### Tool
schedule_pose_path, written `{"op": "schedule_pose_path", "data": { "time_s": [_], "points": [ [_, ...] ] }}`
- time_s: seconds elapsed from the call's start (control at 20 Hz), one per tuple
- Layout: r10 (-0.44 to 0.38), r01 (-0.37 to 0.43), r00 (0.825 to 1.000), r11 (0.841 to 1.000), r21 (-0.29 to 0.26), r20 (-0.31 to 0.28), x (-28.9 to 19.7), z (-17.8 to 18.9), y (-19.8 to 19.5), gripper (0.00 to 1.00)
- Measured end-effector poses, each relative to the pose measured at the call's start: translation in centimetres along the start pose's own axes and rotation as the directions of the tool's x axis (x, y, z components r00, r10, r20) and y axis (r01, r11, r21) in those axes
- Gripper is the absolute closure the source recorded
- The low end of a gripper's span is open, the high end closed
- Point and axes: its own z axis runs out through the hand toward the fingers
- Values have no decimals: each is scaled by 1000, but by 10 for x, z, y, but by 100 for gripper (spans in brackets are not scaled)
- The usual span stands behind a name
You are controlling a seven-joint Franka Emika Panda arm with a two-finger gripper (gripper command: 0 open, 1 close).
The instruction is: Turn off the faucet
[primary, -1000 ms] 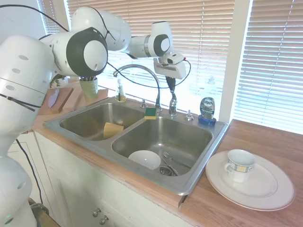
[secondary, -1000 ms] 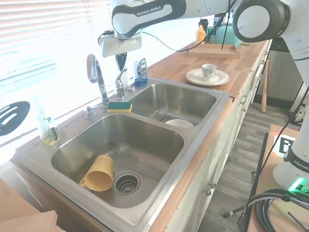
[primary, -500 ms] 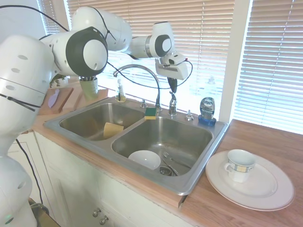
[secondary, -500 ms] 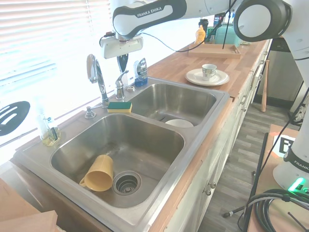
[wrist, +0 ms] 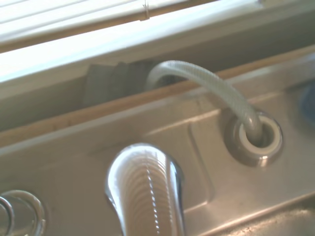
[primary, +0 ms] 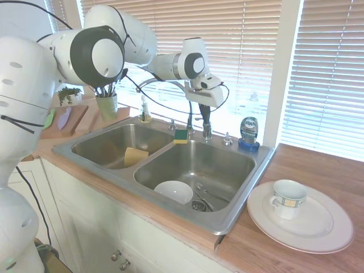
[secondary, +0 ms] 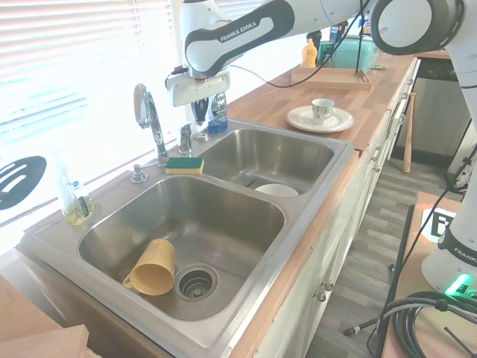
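The double sink [primary: 259,165] sits in a wooden counter [primary: 318,170]. The faucet [primary: 170,85] stands on the sink's rear ledge, its handle [primary: 207,128] beside the spout. The gripper [primary: 205,114] is directly above that handle; the fingers are closed.

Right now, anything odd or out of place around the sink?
Two things. A yellow mug lies tipped on its side in the basin by the drain. In the wrist view, a clear hose runs into a deck hole where a fitting would normally sit. No spills visible.
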Motion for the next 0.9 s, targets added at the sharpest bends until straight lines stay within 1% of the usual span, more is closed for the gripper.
{"op": "schedule_pose_path", "data": {
  "time_s": [0.25, 0.4, 0.65, 0.8, 0.9],
  "points": [
    [-8, 8, 1000, 1000, -3, 5, -8, -10, 7, 100],
    [-17, 18, 999, 999, -28, 28, -22, -16, 22, 100],
    [-44, 52, 995, 995, -84, 89, -62, -24, 65, 100],
    [-46, 62, 991, 990, -124, 126, -82, -25, 100, 100],
    [-46, 66, 989, 988, -137, 144, -93, -32, 126, 100]
  ]
}}
